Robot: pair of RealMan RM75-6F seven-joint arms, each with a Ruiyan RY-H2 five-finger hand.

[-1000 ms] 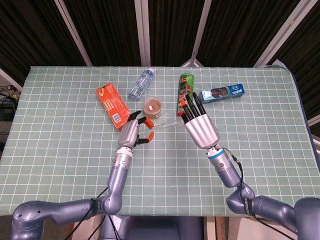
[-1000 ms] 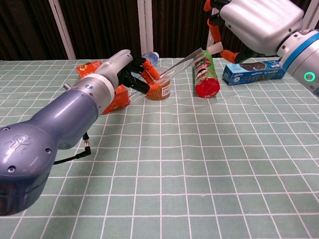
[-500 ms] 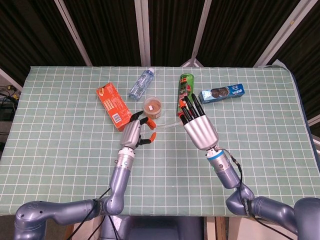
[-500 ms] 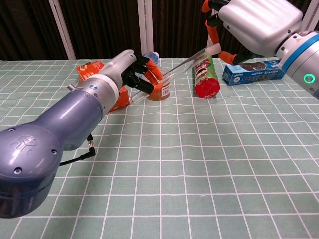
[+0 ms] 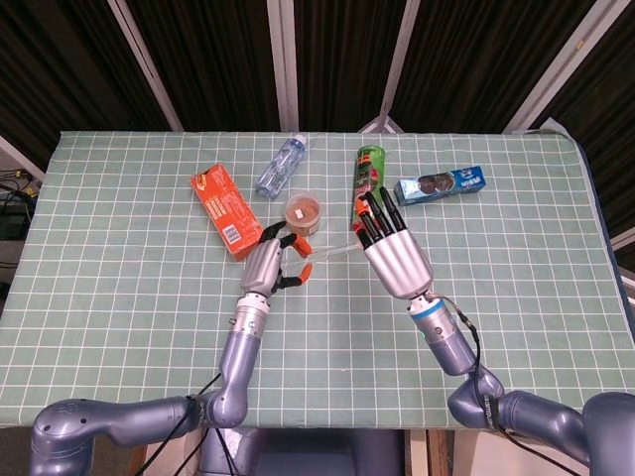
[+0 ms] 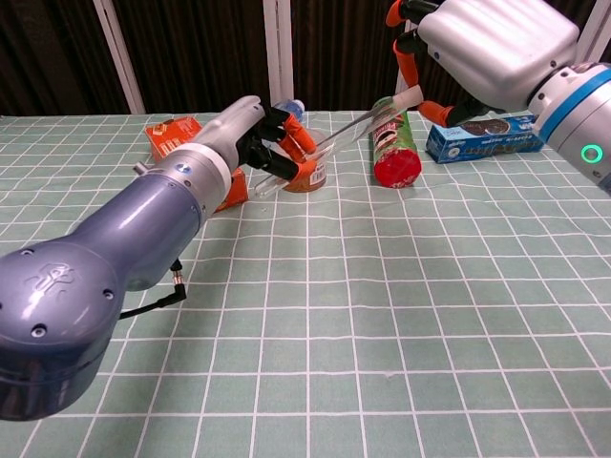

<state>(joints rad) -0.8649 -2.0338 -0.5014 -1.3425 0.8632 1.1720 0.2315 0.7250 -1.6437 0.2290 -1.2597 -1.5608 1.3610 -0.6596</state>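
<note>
Above the cup (image 5: 304,210), both hands are pinching a clear tube (image 6: 358,121): left hand (image 5: 268,264) low, right hand (image 5: 389,248) high.

The left hand (image 6: 256,135) hides most of the small cup (image 6: 313,175) and the water bottle (image 6: 291,108) in the chest view, whose top edge crops the right hand (image 6: 474,43), while the clear tube (image 5: 332,252) shows too faintly overhead.

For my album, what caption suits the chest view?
Two robot hands, left hand and right hand, hold a clear plastic tube between them above a small brown-filled cup.
</note>
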